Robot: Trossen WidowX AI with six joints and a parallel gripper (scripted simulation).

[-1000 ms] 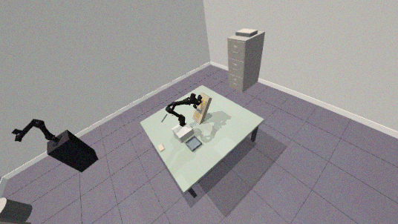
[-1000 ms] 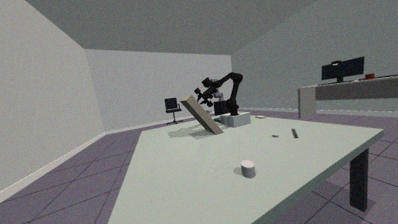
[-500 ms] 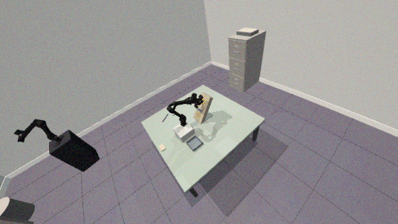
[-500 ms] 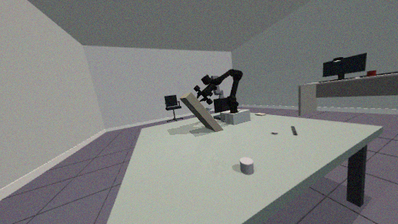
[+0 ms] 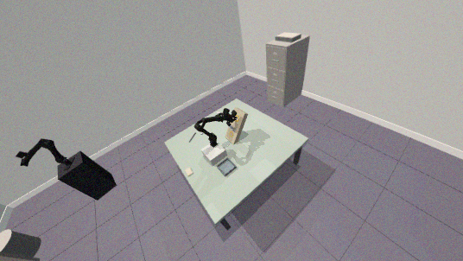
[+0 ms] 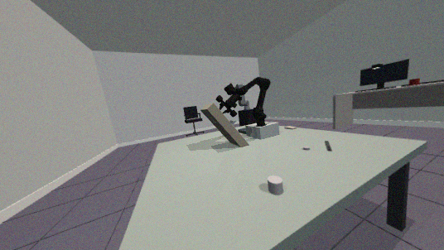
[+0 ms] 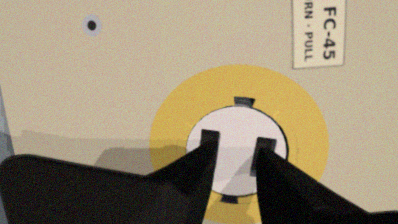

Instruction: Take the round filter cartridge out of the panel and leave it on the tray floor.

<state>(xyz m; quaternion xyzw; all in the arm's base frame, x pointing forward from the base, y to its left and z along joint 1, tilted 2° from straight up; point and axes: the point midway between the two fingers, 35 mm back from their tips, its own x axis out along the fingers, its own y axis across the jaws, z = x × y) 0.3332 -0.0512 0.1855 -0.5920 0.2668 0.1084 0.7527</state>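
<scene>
The round white filter cartridge (image 7: 235, 120) sits in the tilted beige service panel (image 7: 50, 75) (image 5: 240, 128) (image 6: 225, 128), inside a yellow ring (image 7: 167, 120). Its two dark slots stand nearly upright, side by side, in the wrist view. Dark notches show above and below it. My gripper (image 7: 237, 153) is partly open, with nothing seen gripped between the fingers. One fingertip overlaps the lower part of the left slot, the other the right slot. How deep the tips reach is hidden. The tray (image 5: 231, 169) lies beside the robot's base, with no cartridge in it.
A label (image 7: 325, 30) and a screw (image 7: 91, 25) are on the panel face. The white base block (image 5: 214, 155) (image 6: 263, 131) stands near the tray. A dark bar (image 6: 328, 146), a small disc (image 6: 306, 148) and a white cylinder (image 6: 275, 185) are on the table, with a beige block (image 5: 188, 172).
</scene>
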